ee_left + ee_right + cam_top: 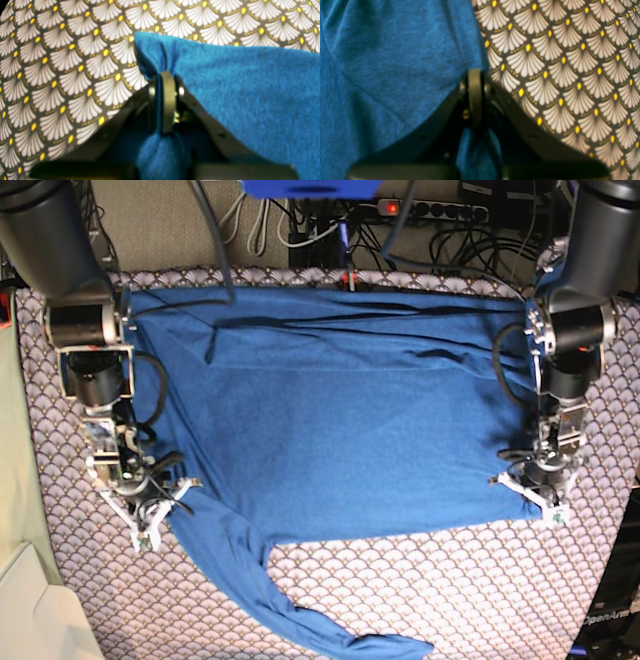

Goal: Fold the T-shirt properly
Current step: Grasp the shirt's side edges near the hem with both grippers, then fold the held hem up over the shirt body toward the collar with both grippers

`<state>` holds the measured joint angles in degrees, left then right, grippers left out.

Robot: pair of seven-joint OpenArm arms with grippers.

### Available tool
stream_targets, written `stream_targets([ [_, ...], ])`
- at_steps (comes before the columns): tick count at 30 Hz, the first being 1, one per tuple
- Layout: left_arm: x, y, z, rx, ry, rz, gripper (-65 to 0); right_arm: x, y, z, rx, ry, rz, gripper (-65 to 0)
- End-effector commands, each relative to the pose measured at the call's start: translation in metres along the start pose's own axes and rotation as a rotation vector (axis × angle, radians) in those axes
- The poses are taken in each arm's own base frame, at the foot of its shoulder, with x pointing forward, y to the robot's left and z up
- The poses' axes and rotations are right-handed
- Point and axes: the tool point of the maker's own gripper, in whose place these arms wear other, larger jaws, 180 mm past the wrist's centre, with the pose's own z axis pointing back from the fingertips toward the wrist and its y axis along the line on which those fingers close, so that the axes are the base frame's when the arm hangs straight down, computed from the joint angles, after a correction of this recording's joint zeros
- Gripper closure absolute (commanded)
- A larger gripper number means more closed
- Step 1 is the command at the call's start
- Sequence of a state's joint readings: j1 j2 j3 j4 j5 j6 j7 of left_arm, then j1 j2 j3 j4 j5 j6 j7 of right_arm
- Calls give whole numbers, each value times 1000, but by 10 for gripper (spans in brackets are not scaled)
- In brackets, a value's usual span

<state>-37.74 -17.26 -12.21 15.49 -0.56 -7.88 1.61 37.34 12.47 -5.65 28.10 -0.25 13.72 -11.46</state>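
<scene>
The scallop-patterned cloth (480,590) covers the table, with the T-shirt (340,420) spread on it.

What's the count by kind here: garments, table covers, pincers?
Blue T-shirt: 1
Scallop-patterned cloth under it: 1
Pincers, both shut on the T-shirt's edge: 2 (left pincer, right pincer)
Total: 4
</scene>
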Motion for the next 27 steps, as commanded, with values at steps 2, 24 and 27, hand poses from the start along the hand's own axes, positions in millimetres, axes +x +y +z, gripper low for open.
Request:
stream_targets([
  [2, 48, 5, 1, 12, -113, -8, -5, 39, -11, 8, -23, -110, 18, 0],
  [24, 50, -1, 36, -40, -123, 30, -5, 27, -42, 74, -123, -216, -19, 0],
  [27, 47, -4, 41, -47, -125, 21, -5, 21, -42, 87, -137, -234, -17, 0],
])
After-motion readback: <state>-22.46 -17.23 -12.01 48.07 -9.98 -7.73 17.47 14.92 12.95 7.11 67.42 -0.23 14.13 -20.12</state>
